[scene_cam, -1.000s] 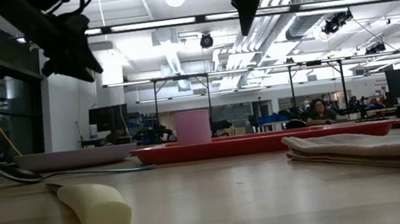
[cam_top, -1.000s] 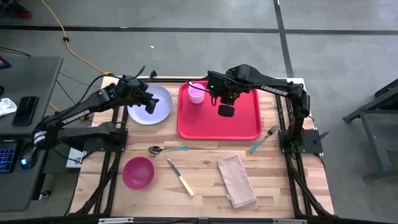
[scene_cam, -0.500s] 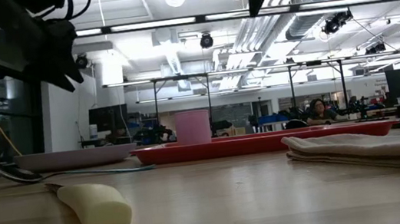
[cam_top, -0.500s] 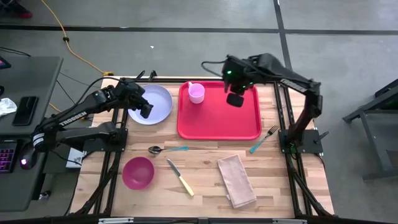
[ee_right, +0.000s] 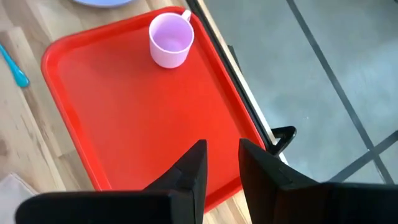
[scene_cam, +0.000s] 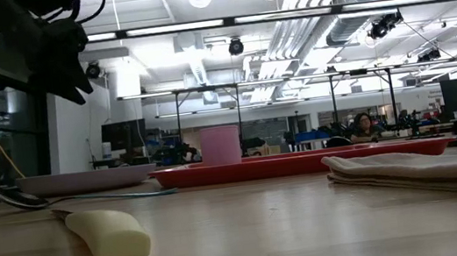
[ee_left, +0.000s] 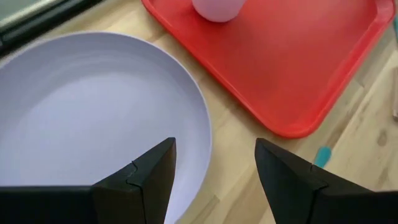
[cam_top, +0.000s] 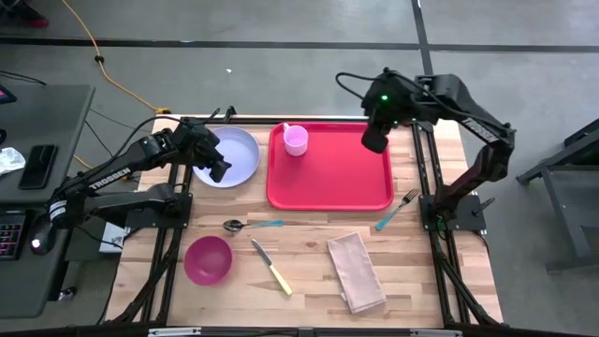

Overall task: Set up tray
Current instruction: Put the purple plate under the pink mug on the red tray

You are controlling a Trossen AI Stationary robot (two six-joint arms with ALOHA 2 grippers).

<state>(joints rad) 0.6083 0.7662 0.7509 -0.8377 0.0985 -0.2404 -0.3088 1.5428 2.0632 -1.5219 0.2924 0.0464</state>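
The red tray (cam_top: 329, 168) lies flat on the far middle of the wooden bench (cam_top: 309, 267), with a pink cup (cam_top: 296, 140) standing upright in its far left corner. Just left of the tray, apart from it, sits the round lavender plate (cam_top: 229, 157). The left end effector (cam_top: 217, 165) hangs over the plate's near right rim with its fingers (ee_left: 149, 177) spread open and nothing between them. The right end effector (cam_top: 373, 139) is raised above the tray's far right corner; its fingers (ee_right: 189, 171) stand a narrow gap apart and hold nothing. On the near half of the bench lie a spoon with a teal handle (cam_top: 251, 225), a knife with a pale yellow handle (cam_top: 271, 268), a magenta bowl (cam_top: 208, 259), a folded beige napkin (cam_top: 356, 272), and, right of the tray, a fork with a teal handle (cam_top: 398, 208).
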